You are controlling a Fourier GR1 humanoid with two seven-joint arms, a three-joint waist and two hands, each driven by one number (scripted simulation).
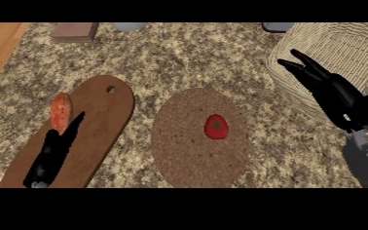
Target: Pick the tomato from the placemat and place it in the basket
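- Your tomato [216, 127] sits on the round placemat [188, 151], untouched.
- Your right hand [332, 93] hovers beside the basket [338, 48], fingers straight, holding nothing.
- Your left hand [52, 154] rests open over the cutting board [101, 122].

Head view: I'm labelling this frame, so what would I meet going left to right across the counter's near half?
Left hand → wooden cutting board → round placemat with the tomato on it → right hand, in front of the wicker basket.
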